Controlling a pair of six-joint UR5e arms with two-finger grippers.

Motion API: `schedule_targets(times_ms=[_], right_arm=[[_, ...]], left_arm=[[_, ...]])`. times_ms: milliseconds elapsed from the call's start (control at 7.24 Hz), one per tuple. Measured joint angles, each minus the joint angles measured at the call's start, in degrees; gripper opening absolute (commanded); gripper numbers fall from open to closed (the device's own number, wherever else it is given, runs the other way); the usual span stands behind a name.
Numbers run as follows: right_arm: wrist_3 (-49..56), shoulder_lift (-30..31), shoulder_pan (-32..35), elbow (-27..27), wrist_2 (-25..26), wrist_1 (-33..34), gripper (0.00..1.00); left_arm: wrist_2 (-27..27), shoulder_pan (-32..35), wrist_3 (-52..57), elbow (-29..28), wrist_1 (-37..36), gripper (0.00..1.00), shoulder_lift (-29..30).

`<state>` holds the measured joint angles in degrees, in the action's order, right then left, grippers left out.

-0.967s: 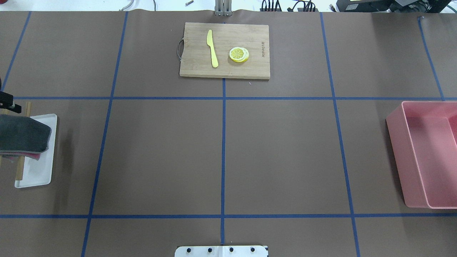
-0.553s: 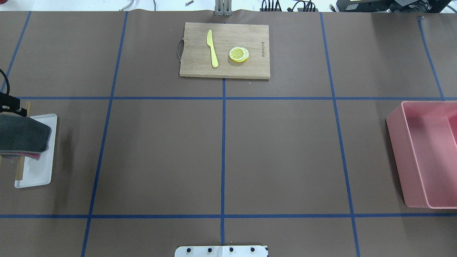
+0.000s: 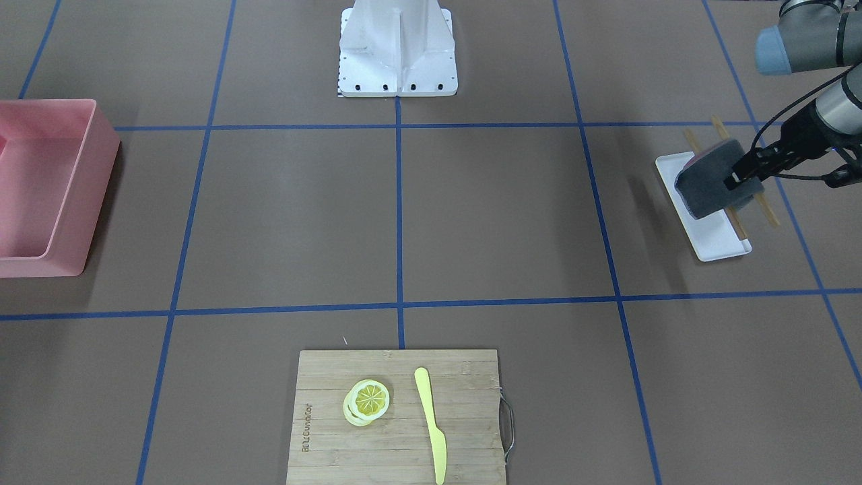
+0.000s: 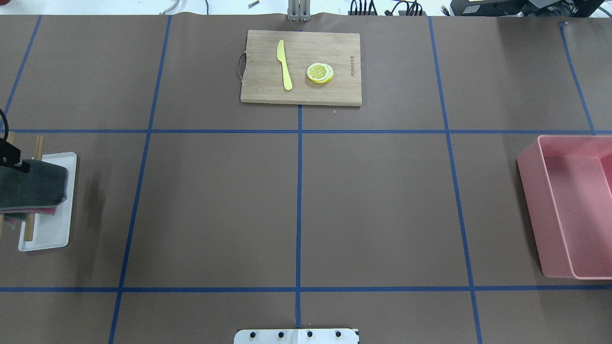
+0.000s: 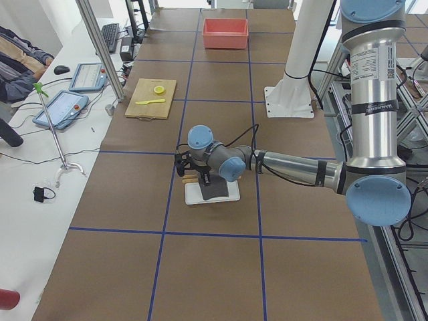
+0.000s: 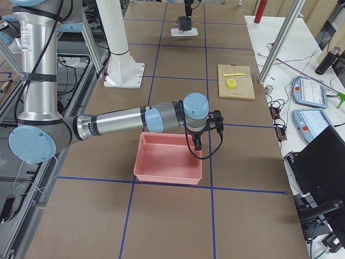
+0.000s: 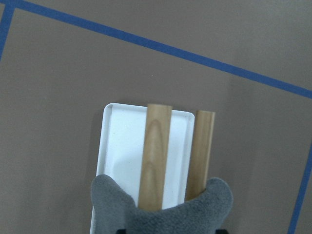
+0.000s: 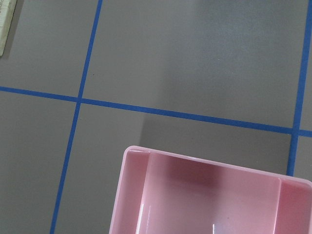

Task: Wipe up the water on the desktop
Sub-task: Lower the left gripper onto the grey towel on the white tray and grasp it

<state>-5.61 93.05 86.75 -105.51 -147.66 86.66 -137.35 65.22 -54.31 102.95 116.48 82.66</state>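
The desktop is matte brown with blue tape lines; no water shows on it in any view. My left gripper is closing on a folded grey cloth with a pink layer under it. The cloth lies over two wooden sticks above a white tray. The overhead view shows the cloth and the tray at the far left edge. My right gripper hangs over the pink bin; it is open.
A bamboo cutting board at the far middle carries a yellow knife and lemon slices. The pink bin stands at the right edge. The robot base plate is at the near middle.
My left gripper and the grey cloth have shifted slightly toward the robot and lower over the tray. A second stick end now shows beside the gripper.
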Motion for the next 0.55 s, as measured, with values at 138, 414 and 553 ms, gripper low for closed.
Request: schedule_targets(times_ms=[138, 414, 553], right_arm=[[0.0, 0.0, 0.0, 0.0, 0.0, 0.0, 1.0], [-0.1, -0.1, 0.0, 0.0, 0.0, 0.0, 1.0], [-0.2, -0.1, 0.0, 0.0, 0.0, 0.0, 1.0]], left_arm=[[-0.3, 0.0, 0.0, 0.8, 0.1, 0.56, -0.9], [-0.5, 0.1, 0.1, 2.3, 0.2, 0.36, -3.0], [-0.5, 0.2, 0.1, 3.3, 0.2, 0.06, -4.1]])
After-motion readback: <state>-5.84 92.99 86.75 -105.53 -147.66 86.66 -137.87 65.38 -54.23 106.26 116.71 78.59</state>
